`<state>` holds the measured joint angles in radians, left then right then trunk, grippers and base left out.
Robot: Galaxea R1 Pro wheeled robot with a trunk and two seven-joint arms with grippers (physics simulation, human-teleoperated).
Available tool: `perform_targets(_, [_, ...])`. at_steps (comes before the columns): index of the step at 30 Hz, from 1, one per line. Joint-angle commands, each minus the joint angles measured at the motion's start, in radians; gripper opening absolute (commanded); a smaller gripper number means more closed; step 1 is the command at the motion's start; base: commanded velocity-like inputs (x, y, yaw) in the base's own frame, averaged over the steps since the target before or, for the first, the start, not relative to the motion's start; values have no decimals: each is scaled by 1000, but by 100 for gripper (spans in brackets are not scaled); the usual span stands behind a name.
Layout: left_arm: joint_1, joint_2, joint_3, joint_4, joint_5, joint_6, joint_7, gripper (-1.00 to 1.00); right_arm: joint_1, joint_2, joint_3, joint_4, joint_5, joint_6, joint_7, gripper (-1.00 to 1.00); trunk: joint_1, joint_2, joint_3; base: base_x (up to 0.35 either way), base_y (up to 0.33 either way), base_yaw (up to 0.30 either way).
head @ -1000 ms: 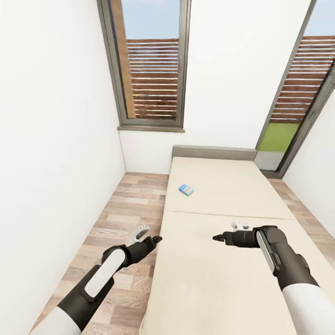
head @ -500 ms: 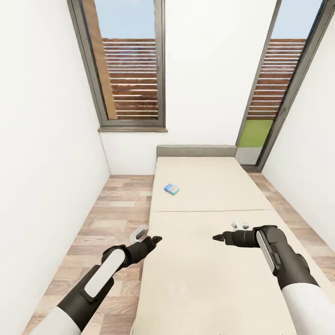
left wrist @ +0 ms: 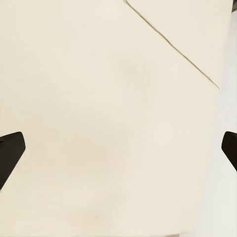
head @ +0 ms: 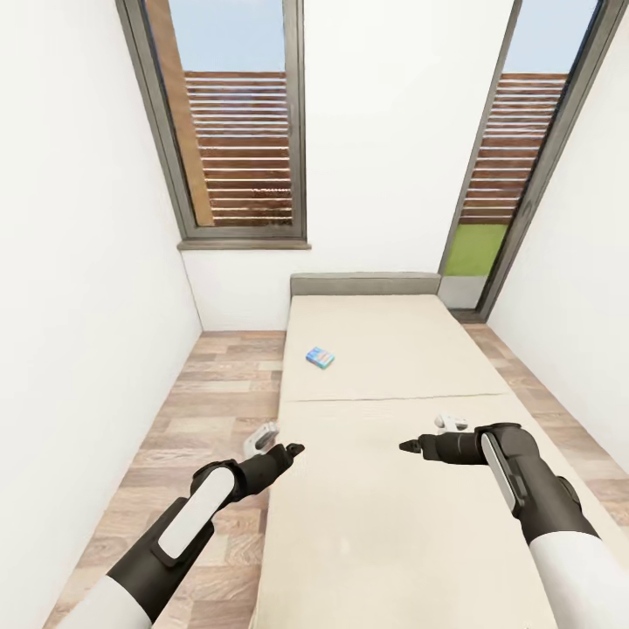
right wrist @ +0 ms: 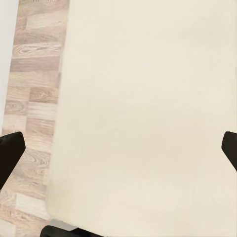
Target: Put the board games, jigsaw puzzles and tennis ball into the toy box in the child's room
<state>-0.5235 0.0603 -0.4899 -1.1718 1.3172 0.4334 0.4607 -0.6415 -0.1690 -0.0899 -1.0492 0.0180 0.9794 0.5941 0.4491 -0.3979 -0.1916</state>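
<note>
A small blue board game (head: 321,357) lies flat on the beige bed (head: 393,336), on the far mattress section near its left edge. Both arms reach forward over the near section, well short of the game. My left gripper (head: 294,450) hangs over the bed's left edge and my right gripper (head: 405,446) over the middle of the mattress. In the left wrist view the left gripper (left wrist: 118,150) has its fingers wide apart over bare mattress. The right gripper (right wrist: 118,150) is also spread wide, with nothing between its fingers. The toy box and the table are out of view.
A grey headboard (head: 365,284) closes the bed's far end against a white wall with a tall window (head: 236,131); a second glazed opening (head: 502,175) stands at the right. Wood-plank floor (head: 218,393) runs along the bed's left side beside a white wall, and a narrower strip runs on the right.
The whole picture has shifted: bed, game and windows sit further left than a second ago, so the camera moved. Both arms hold the same pose.
</note>
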Motion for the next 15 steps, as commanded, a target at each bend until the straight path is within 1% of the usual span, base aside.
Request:
perform_targets(1, [-1, 1, -2, -2, 9, -1, 8, 100, -1, 0, -1, -1, 2, 5, 4, 100, 1, -2, -2, 184, 141, -13])
perform_targets(9, [-1, 0, -3, -2, 6, -1, 9, 100, 0, 0, 0, -2, 5, 5, 4, 100, 1, -2, -2, 213, 172, -7])
perform_targets(15, [-1, 1, -4, -2, 3, -1, 9, 100, 0, -1, 1, -3, 7, 5, 4, 100, 1, -2, -2, 109, 93, -1])
